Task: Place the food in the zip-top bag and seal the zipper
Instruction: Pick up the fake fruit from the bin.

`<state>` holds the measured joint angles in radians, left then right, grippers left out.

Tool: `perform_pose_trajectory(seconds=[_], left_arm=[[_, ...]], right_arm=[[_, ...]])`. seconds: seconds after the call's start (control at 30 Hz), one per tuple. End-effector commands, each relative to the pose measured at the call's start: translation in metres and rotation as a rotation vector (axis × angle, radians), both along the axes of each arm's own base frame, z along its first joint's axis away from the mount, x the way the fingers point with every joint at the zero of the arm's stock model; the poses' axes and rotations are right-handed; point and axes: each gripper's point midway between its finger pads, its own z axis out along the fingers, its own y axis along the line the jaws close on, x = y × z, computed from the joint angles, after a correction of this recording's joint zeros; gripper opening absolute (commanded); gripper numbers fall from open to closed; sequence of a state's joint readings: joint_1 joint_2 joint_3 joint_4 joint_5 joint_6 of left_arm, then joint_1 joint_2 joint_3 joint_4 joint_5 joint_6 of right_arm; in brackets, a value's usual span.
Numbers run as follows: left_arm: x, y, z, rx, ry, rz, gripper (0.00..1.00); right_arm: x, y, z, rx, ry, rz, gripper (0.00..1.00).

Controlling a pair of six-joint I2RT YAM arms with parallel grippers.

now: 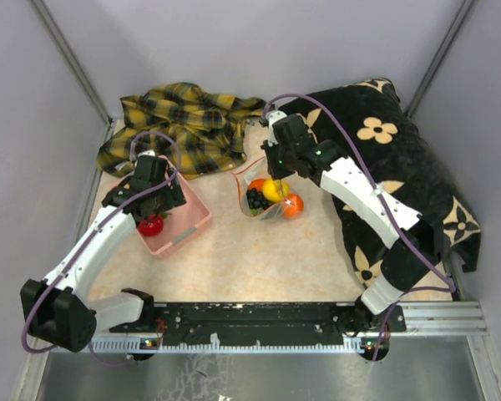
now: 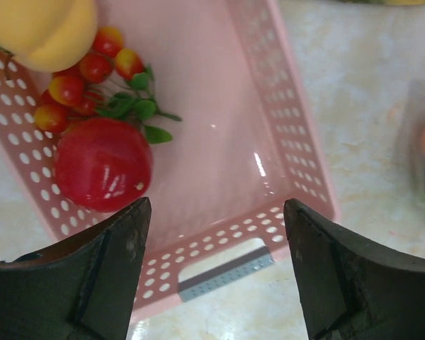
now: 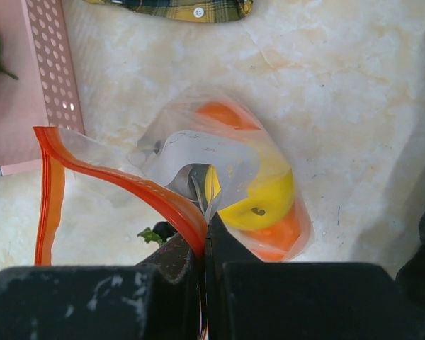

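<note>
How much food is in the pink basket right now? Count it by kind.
Red apple: 1
Sprig of small red berries: 1
Pale yellow-orange fruit: 1
Total in view: 3

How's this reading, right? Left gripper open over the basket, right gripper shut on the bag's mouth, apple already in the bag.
Wrong on the apple: it lies in the basket, as the left wrist view shows. The left gripper is open over the basket, and the right gripper is shut on the mouth of the bag.
</note>
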<state>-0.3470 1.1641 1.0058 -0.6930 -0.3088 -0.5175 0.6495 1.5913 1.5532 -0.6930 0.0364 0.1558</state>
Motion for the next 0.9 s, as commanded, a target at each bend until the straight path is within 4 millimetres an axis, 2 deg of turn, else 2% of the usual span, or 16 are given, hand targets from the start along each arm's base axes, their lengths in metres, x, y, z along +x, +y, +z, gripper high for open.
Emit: perform_pose_trajectory(seconds=[0.0, 0.2, 0.37, 0.5, 0.7, 0.87], left_arm=[[-0.004, 0.026, -0.026, 0.048, 0.078, 0.048, 0.83], [0.01, 0.059, -0.053, 0.067, 0.146, 0.1, 0.91], [0.014, 0.071, -0.073, 0.074, 0.219, 0.127, 0.96], [0.011, 0.064, -0.092, 0.037, 0.292, 0.1, 0.96], [0.014, 0.045, -0.099, -0.044, 0.32, 0.03, 0.94], [0.016, 0.044, -0.099, -0.05, 0.318, 0.023, 0.94]], right_arm=[[0.004, 0.007, 0.024, 0.064, -0.077, 0.03, 0.0], [0.004, 0.008, 0.02, 0.063, -0.074, 0.038, 0.0], [0.004, 0.006, 0.022, 0.063, -0.081, 0.035, 0.0], [0.004, 0.006, 0.02, 0.059, -0.082, 0.033, 0.0], [0.004, 0.008, 0.016, 0.062, -0.076, 0.039, 0.0], [0.005, 0.007, 0.016, 0.061, -0.078, 0.036, 0.0]])
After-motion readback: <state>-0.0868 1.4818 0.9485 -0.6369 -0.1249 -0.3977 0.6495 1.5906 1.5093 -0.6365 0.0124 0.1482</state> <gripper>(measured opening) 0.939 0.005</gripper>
